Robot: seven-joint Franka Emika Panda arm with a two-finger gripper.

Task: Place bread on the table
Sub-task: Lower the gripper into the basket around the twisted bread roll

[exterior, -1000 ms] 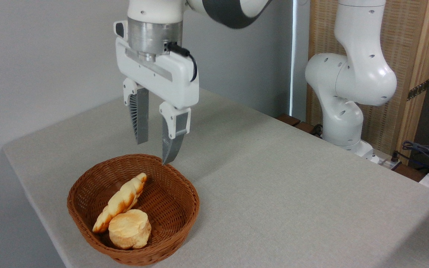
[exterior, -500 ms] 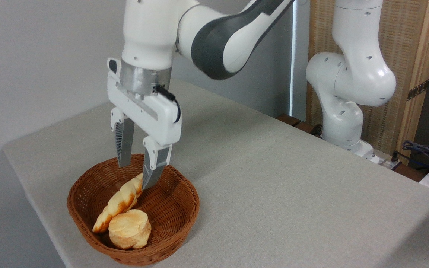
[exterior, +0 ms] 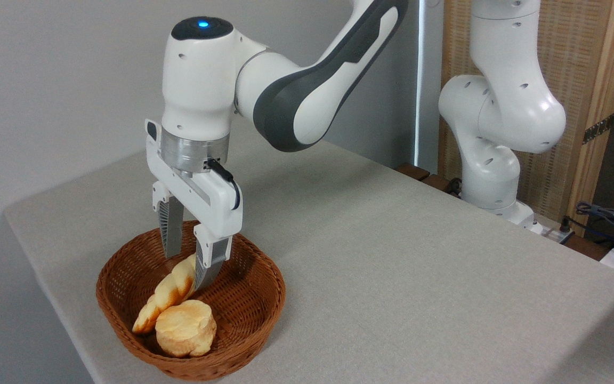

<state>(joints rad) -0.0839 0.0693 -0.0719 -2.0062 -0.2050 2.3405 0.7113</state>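
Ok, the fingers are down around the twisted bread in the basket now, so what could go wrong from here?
The gripper straddles only the upper end of the bread, so it could pivot or slip out when lifted. The round bun touches the bread's lower end and may get dragged. The fingers are low inside the basket; going lower could shove it.

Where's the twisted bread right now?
The twisted bread lies in the basket at lower left, leaning beside the round bun, its upper end between the open gripper fingers.
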